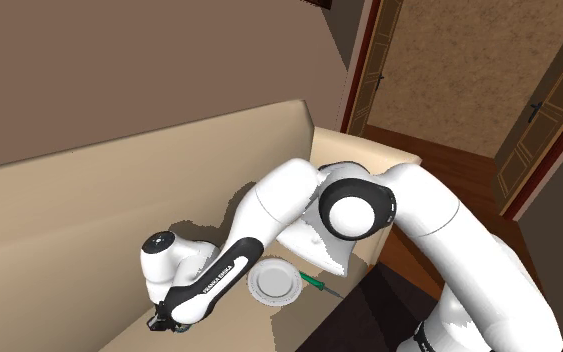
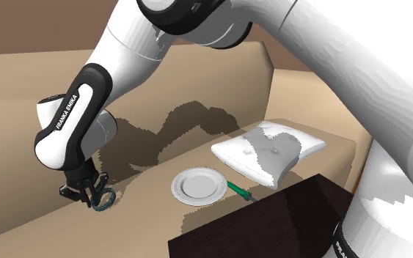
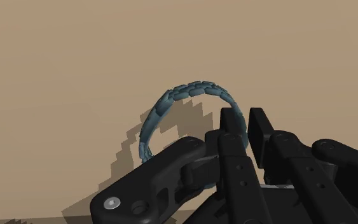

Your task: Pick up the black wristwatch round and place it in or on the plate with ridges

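the gripper (image 2: 87,193) has its fingers clamped on the band of the blue-grey wristwatch (image 2: 106,200), low at the beige sofa seat (image 2: 146,216), well apart from the ridged plate (image 2: 199,185).

The tan sofa seat (image 2: 146,212) bears a ridged white plate (image 2: 199,185) well apart from the fingers (image 3: 260,130), a green-handled screwdriver (image 2: 237,190) just beyond the plate, and a white cushion (image 2: 267,150) farthest from them.
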`<action>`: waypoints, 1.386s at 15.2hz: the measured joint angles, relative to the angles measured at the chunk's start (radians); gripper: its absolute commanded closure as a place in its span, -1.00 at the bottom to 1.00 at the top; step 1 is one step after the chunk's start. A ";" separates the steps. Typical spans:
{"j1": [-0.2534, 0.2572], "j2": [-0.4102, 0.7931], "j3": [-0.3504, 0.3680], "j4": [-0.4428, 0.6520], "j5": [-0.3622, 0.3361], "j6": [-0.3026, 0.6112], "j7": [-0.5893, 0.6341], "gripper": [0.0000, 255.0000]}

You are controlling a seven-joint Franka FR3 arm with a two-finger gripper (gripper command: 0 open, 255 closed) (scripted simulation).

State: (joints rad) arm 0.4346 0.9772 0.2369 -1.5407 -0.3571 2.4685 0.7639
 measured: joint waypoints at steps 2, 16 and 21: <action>-0.002 -0.013 0.003 -0.007 0.002 -0.007 -0.001 1.00; -0.030 -0.167 0.039 -0.079 0.032 -0.091 -0.016 1.00; -0.093 -0.259 0.043 -0.229 0.034 -0.032 -0.047 1.00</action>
State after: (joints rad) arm 0.3421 0.7179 0.2800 -1.7700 -0.3230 2.4364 0.7169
